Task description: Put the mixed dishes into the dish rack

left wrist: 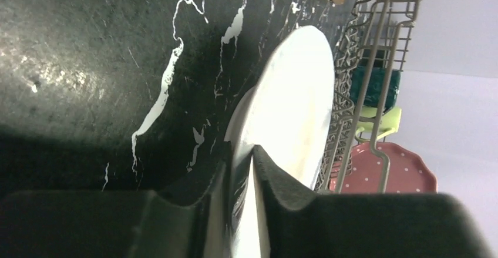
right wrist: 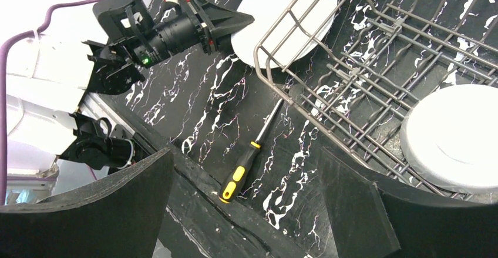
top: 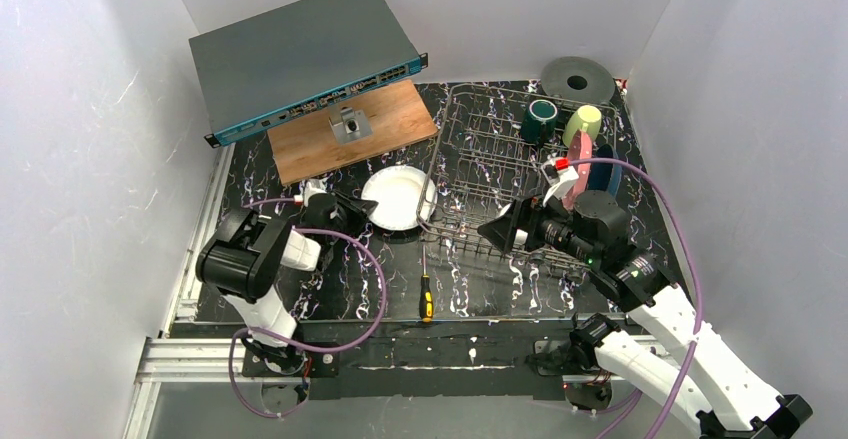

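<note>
Surface: black white-veined tabletop (top: 330, 279), pale walls around.
Dish rack (top: 480, 159): right of centre.
White plate (top: 395, 194): on the table, just beside the rack's left wall.
Left gripper (left wrist: 242, 167): pads pinched onto the white plate's near rim.
Right gripper (right wrist: 246, 211): jaws spread wide, holding nothing, above the rack's near left corner.
Racked, far right: dark teal mug (top: 540, 119), pale yellow-green mug (top: 585, 121), pink white-dotted plate (top: 578, 159), dark blue plate (top: 610, 174).
White bowl (right wrist: 452, 134): inside the rack.
Screwdriver (top: 425, 297): on the table before the rack.

Left arm (top: 262, 259) & right arm (top: 680, 329): white shell links w/ black motor joints, purple cables (top: 372, 289) looping alongside, green LED (right wrist: 144, 60) by wrist cam, black wedge-shaped foam tool fingers (right wrist: 111, 211).
</note>
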You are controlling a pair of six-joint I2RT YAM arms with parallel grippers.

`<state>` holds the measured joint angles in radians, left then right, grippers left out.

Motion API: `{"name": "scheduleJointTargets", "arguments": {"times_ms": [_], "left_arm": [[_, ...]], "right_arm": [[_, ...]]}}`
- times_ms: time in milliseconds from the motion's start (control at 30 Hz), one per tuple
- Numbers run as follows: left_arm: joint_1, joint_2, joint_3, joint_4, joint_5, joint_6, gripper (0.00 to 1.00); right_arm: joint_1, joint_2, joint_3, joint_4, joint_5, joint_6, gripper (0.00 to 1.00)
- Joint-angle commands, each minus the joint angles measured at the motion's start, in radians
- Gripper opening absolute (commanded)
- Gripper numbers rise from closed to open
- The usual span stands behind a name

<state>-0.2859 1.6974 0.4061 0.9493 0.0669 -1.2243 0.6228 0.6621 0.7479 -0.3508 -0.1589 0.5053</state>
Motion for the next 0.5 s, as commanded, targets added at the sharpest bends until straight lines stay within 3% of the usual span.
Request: {"name": "scheduleJointTargets", "arguments": {"times_ms": [0, 67, 200, 267, 367, 467], "left_arm": [[-0.004, -0.031, -0.088, 0.100, -0.100, 0.034, 0.11], [0.008, -0.084, -0.104, 0.084, -0.092, 0.087, 0.00], [0.065, -0.253, -0.094, -0.085, -0.026, 0.169, 0.00], [0.097, -0.395, -0.065, -0.286, -0.040, 0.218, 0.00], [0.107, -0.656, 0.011, -0.675, -0.180, 0.344, 0.00], [0.121, -0.851, 0.049, -0.908, -0.237, 0.448, 0.00]], "right_arm": [[0.000, -0.017, 0.041, 0.006, 0.018, -0.010, 0.98], [0.000, -0.016, 0.039, 0.005, 0.016, -0.007, 0.98], [0.000, -0.008, 0.040, 0.003, 0.017, -0.005, 0.98], [0.000, -0.007, 0.042, 0.005, 0.014, -0.005, 0.98], [0.000, 0.000, 0.041, 0.011, 0.012, -0.005, 0.98], [-0.001, 0.016, 0.039, 0.027, 0.000, 0.002, 0.98]]}}
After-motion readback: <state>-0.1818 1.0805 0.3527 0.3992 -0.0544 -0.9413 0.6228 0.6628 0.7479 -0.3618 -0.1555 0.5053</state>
